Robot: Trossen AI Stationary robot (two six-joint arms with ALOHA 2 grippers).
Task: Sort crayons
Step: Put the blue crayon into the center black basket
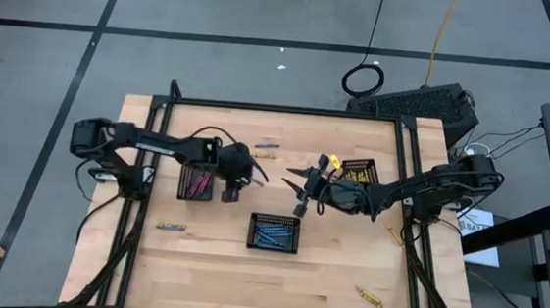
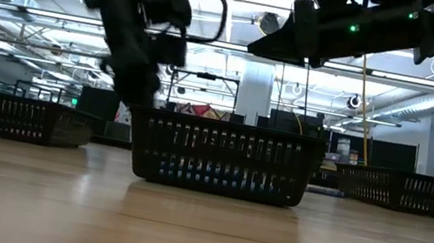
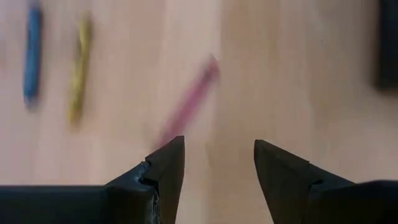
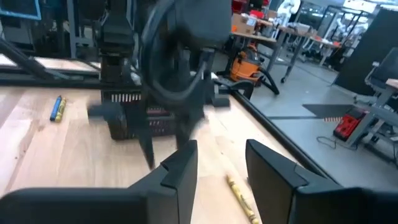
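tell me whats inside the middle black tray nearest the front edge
The middle tray holds blue crayons lying side by side. In the low view its mesh wall hides most of them, so their number and anything beneath them cannot be told.

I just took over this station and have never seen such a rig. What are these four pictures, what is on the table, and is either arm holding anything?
Two dark robot arms work at a wooden table. One picture looks straight down, one looks level across the tabletop, and each of the other two comes from a camera on an arm's wrist, looking past its two fingers.

From above, three black trays stand on the table: a left tray with pink crayons, a middle tray with blue crayons, and a right tray with yellow ones. Loose crayons lie about, for example near the front right corner.

The left end effector is open over a pink crayon, holding nothing. The right end effector is open too, empty, with a yellow crayon on the table beyond it.
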